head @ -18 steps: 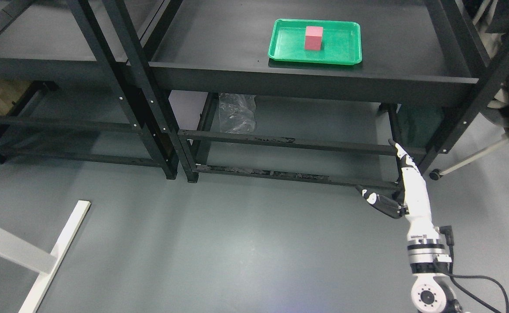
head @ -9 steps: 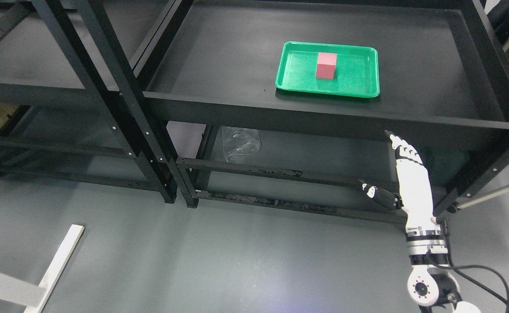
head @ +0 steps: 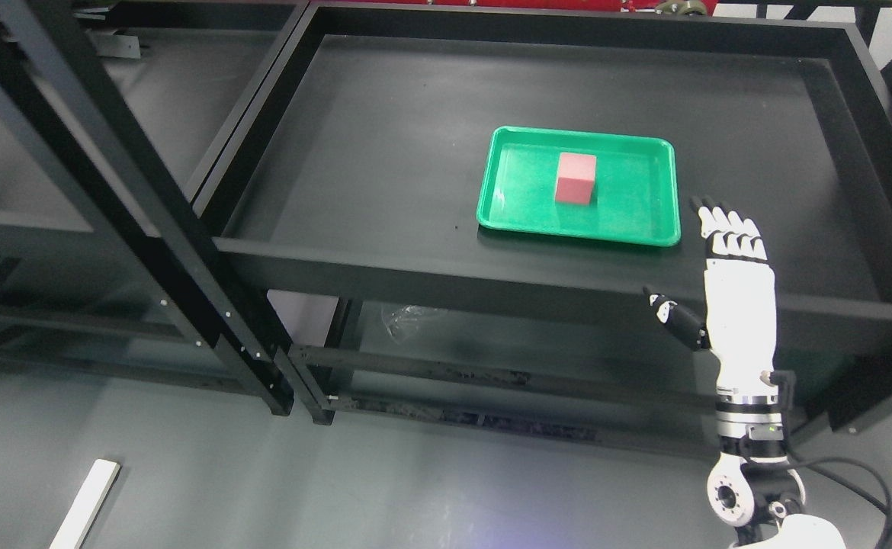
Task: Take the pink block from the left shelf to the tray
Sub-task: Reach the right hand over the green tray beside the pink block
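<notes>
Before us stands a black shelf (head: 385, 152) over a grey floor (head: 339, 488). We see the pink block (head: 575, 178) upright inside the green tray (head: 640, 229), near its middle, on the shelf's top level. Our right hand (head: 724, 263) hovers just beside the tray's right front corner, fingers (head: 728, 229) straight, thumb spread, holding nothing. A white strip (head: 84, 505) lies on the floor.

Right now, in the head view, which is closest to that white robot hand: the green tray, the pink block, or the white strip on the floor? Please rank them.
Measured from the right hand, open beside the shelf:
1. Green tray, just left of the fingertips.
2. Pink block, inside the tray, farther left.
3. White strip, on the floor at the far lower left.
</notes>
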Robot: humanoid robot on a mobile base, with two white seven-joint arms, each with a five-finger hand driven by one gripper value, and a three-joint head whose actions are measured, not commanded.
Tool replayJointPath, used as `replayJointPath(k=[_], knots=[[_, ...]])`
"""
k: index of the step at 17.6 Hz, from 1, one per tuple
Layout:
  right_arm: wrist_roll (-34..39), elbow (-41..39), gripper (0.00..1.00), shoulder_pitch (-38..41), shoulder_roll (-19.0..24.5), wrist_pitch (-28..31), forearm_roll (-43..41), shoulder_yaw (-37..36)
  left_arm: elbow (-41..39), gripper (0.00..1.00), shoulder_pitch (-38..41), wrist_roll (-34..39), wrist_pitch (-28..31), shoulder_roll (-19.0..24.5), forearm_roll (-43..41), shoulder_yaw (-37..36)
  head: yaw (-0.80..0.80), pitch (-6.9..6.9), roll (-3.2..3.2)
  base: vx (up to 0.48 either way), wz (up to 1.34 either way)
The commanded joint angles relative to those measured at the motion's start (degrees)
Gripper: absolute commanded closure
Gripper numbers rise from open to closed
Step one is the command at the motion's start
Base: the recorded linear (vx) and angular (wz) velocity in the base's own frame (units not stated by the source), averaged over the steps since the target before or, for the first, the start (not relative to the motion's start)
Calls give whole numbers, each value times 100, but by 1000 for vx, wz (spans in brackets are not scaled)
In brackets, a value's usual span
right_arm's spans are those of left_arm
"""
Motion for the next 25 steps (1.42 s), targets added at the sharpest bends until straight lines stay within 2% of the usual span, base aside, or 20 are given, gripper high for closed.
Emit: replayJointPath(k=[1,3,6,10,25], knots=[[1064,13,1,-139,-69,30,532,146,-100,0,-167,-1,2,100,0,0,0,0,0,331,-2],[1540,22,1,-157,-69,30,302,155,-100,0,-167,-1,2,100,0,0,0,0,0,310,-1],[1831,22,1,-166,-69,21,92,164,-100,0,-167,-1,2,100,0,0,0,0,0,307,-3],[2622,48,1,-166,-69,13,-620,208,-100,0,-167,-1,2,100,0,0,0,0,0,274,-33],[3098,892,1,-570,-69,4,-595,603,-100,0,-175,-1,2,100,0,0,0,0,0,156,-47]])
